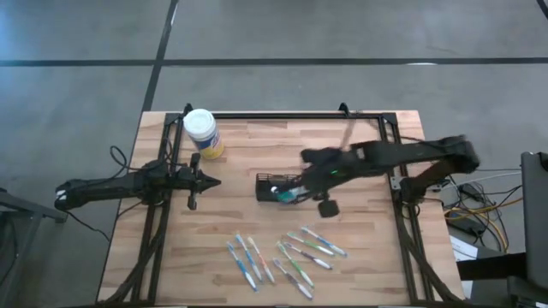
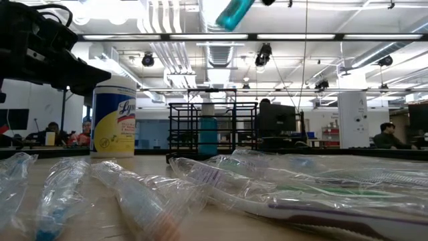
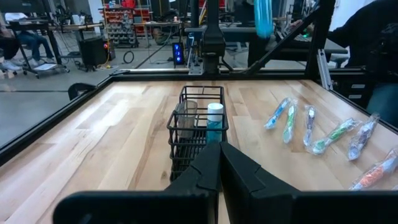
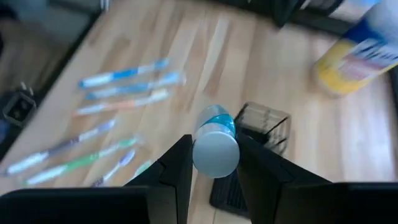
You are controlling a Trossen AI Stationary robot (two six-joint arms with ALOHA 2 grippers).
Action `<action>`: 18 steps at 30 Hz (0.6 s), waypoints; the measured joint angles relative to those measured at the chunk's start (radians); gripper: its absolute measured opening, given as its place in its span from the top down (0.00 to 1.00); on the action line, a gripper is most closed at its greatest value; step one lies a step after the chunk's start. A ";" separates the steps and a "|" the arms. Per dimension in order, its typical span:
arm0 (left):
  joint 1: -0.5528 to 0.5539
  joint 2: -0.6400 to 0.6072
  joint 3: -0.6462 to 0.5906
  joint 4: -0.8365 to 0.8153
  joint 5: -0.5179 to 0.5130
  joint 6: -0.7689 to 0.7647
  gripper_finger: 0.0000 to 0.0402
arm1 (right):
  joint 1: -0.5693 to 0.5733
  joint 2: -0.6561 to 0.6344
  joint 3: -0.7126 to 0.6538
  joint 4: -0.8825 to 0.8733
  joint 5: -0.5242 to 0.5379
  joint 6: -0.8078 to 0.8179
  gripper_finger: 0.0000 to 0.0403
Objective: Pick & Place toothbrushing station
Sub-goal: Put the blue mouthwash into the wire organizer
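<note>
The toothbrushing station, a small black mesh holder [image 1: 272, 184] [image 3: 196, 134] [image 2: 210, 124], stands on its base in the middle of the table. One white-capped teal tube [image 3: 214, 119] stands upright inside it. My right gripper [image 4: 214, 142] [image 1: 301, 184] hovers above the holder, shut on a second teal tube [image 4: 216, 148] [image 2: 234, 12]. My left gripper [image 3: 219, 163] [image 1: 212, 181] waits shut at the table's left, pointing level at the holder, holding nothing. My right gripper pinches the teal tube between its two fingers [image 4: 177, 163], close to the white cap end [image 4: 216, 155]. The tube lies along the fingers, which slant down from the table's right side. It is lifted clear above the holder, tilted, teal end [image 2: 231, 15] lowest.
A yellow canister with a white lid [image 1: 202, 133] [image 2: 114, 117] stands at the far left. Several wrapped toothbrushes [image 1: 282, 252] [image 3: 311, 124] lie flat along the near side of the table. A black frame [image 1: 282, 115] runs along the table's far edge and sides.
</note>
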 joint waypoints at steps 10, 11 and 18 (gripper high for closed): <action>0.000 0.000 0.000 0.005 0.000 0.007 0.97 | -0.018 -0.492 -0.452 0.323 0.007 0.072 0.75; 0.000 0.000 0.000 0.005 0.000 0.007 0.97 | -0.018 -0.538 -0.504 0.357 0.007 0.082 0.75; 0.000 0.000 0.000 0.007 0.000 0.007 0.97 | -0.018 -0.788 -0.826 0.612 0.038 0.151 0.77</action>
